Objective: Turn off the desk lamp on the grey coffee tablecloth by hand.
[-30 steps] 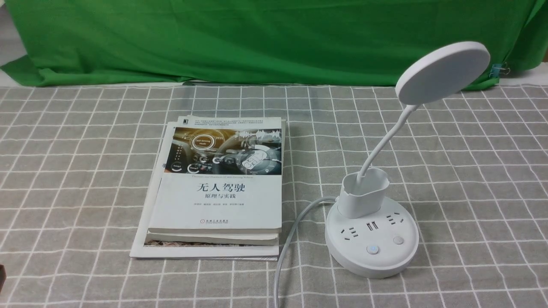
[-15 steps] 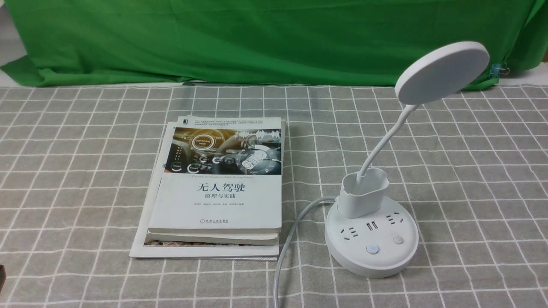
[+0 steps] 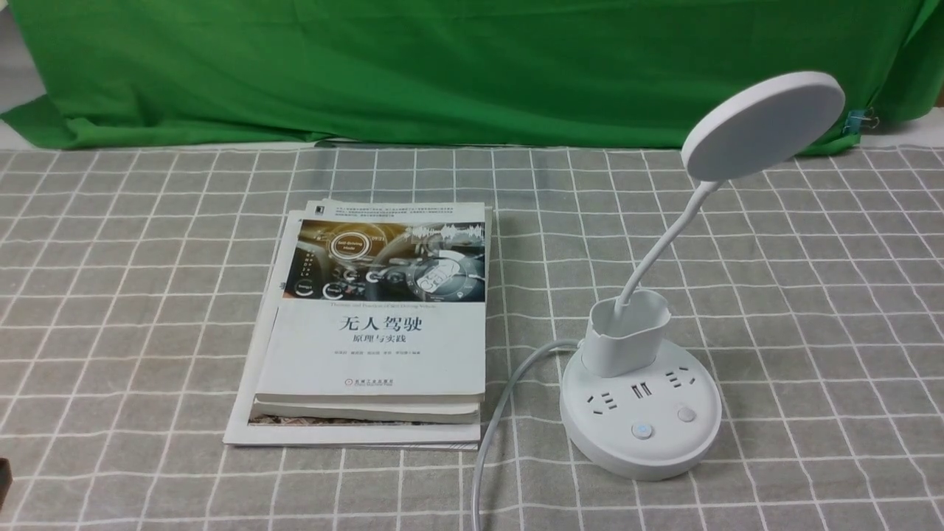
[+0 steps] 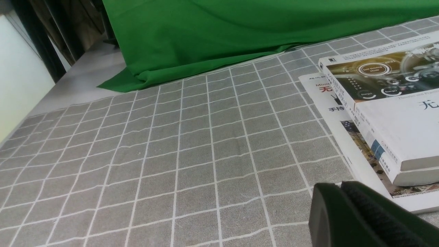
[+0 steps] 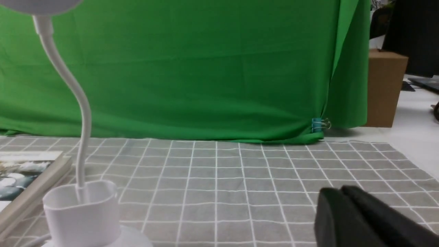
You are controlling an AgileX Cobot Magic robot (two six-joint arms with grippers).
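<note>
The white desk lamp [image 3: 640,402] stands at the front right of the grey coffee tablecloth [image 3: 133,280]. Its round base bears sockets and two buttons, and the left button [image 3: 642,431] shows a faint blue glow. The disc head [image 3: 762,125] sits high on the bendy neck. The lamp's cup and neck also show in the right wrist view [image 5: 80,206]. My left gripper [image 4: 339,187] is shut and empty, well above the cloth beside the books. My right gripper [image 5: 337,192] is shut and empty, apart from the lamp. A sliver of the left gripper [image 3: 4,479] shows in the front view; the right is out of it.
A stack of books [image 3: 376,324] lies left of the lamp, also seen in the left wrist view [image 4: 387,113]. The lamp's white cord [image 3: 501,413] runs from the base toward the front edge. A green backdrop cloth [image 3: 442,66] hangs at the back. A cardboard box [image 5: 386,87] stands beyond the cloth's right edge.
</note>
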